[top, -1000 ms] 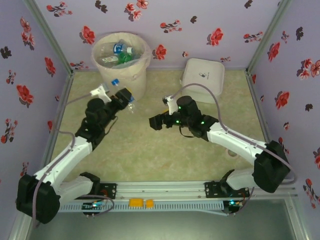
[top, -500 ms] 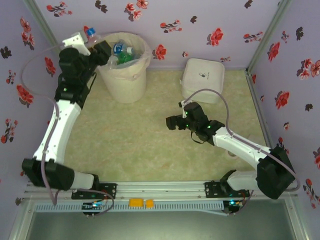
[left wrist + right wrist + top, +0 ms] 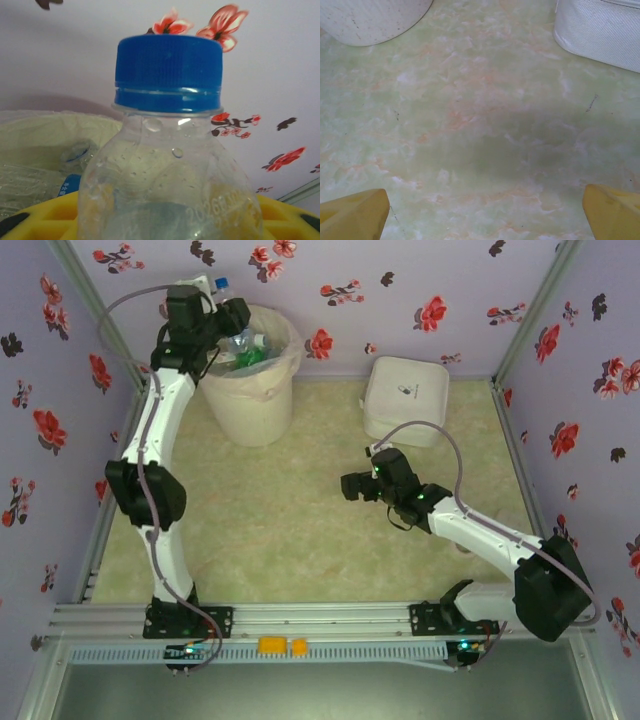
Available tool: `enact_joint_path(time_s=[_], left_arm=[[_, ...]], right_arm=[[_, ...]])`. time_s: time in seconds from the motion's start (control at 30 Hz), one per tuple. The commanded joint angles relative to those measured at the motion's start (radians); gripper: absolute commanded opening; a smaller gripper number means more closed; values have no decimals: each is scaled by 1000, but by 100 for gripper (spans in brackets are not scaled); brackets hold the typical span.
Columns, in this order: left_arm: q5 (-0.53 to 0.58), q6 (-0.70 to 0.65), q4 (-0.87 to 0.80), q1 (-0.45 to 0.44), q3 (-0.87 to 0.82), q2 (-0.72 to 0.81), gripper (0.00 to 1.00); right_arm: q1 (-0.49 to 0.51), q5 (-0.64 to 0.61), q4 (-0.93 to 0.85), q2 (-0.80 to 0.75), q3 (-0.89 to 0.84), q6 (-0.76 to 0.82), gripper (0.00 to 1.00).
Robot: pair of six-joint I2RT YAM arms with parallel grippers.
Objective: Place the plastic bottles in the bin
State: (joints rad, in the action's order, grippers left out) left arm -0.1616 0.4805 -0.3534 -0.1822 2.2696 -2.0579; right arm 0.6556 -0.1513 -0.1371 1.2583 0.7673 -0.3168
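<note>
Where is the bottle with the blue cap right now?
In the overhead view, the bottle with the blue cap is in the back-left corner, held by the left end effector above the left rim of the bin.

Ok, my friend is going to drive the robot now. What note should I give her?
Left gripper: shut on a clear, blue-capped bottle, up by the bin's rim.
Right gripper: open, holding nothing, low over the table.
Done: several bottles lie in the bin.
Left: drop the held bottle in.
</note>
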Motion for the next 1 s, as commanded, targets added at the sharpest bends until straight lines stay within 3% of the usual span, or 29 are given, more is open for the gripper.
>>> enact_joint_path(time_s=[0.0, 0.43, 0.5, 0.57, 0.97], left_arm=[[18, -55, -216, 9, 159, -53, 46], [59, -81, -407, 53, 217, -60, 60], [59, -86, -419, 53, 223, -61, 73], [60, -87, -423, 53, 228, -61, 99], [93, -161, -444, 53, 187, 56, 100]], right_arm=[[-11, -39, -7, -23, -15, 19, 100], [-13, -27, -5, -9, 0, 13, 100], [-13, -27, -2, -8, 2, 12, 100], [-13, -25, -7, -7, 8, 12, 100], [-21, -81, -9, -24, -3, 56, 100]])
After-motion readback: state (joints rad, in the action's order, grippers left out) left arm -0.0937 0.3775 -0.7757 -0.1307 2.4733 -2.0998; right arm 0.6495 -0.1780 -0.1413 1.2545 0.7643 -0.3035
